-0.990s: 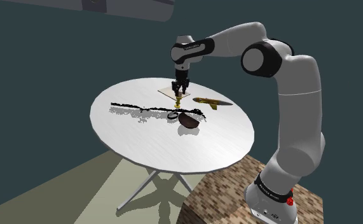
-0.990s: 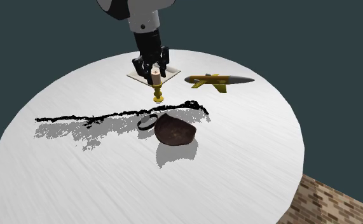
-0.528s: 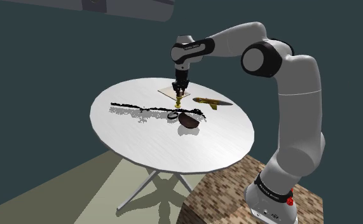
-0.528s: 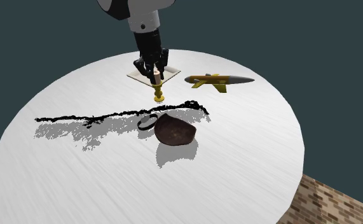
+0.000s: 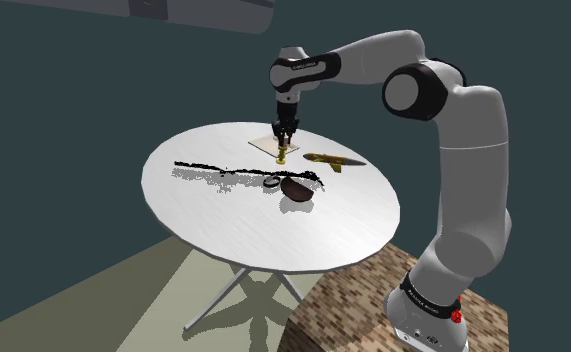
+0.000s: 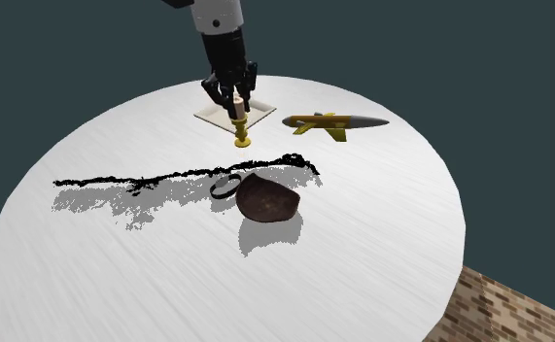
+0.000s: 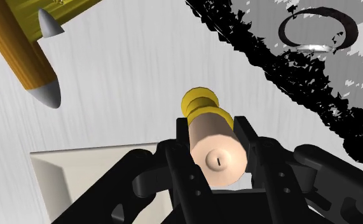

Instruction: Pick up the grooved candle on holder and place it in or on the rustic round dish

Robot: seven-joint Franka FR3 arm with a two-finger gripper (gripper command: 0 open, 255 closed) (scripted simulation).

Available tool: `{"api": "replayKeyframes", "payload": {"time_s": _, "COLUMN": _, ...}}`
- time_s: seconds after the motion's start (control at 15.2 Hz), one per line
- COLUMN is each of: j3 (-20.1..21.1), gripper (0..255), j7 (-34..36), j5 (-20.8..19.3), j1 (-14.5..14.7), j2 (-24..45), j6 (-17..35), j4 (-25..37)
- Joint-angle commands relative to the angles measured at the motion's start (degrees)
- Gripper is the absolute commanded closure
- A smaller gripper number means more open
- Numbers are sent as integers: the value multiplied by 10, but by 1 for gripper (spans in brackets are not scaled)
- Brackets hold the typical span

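Here, hand (image 6: 232, 97) clasping candle (image 6: 239, 131), dish (image 6: 265, 201) near, mid-table (image 6: 382, 233)

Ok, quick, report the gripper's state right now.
The gripper is shut on the pale candle, its fingers clasping it just above the yellow holder.

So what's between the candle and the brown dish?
In the second exterior view, just white table crossed by a jagged black streak lies between the candle and the dish.
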Motion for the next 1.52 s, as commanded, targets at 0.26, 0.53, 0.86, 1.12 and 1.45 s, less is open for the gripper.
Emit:
{"api": "replayKeyframes", "payload": {"time_s": 0.26, "j3": -1, "gripper": 255, "j7": -1, "j5": -1, "j1": -1, "j2": -7, "j6": -42, "j4": 35}}
{"api": "replayKeyframes", "payload": {"time_s": 0.53, "j3": -1, "gripper": 255, "j7": -2, "j5": -1, "j1": -1, "j2": -10, "j6": -71, "j4": 61}}
{"api": "replayKeyframes", "payload": {"time_s": 0.86, "j3": -2, "gripper": 255, "j7": -3, "j5": -1, "j1": -2, "j2": -10, "j6": -109, "j4": 99}}
{"api": "replayKeyframes", "payload": {"time_s": 1.12, "j3": -2, "gripper": 255, "j7": -4, "j5": -1, "j1": -3, "j2": -8, "j6": -135, "j4": 126}}
{"api": "replayKeyframes", "payload": {"time_s": 1.45, "j3": 2, "gripper": 255, "j7": 24, "j5": -16, "j1": 24, "j2": -143, "j6": -90, "j4": -53}}
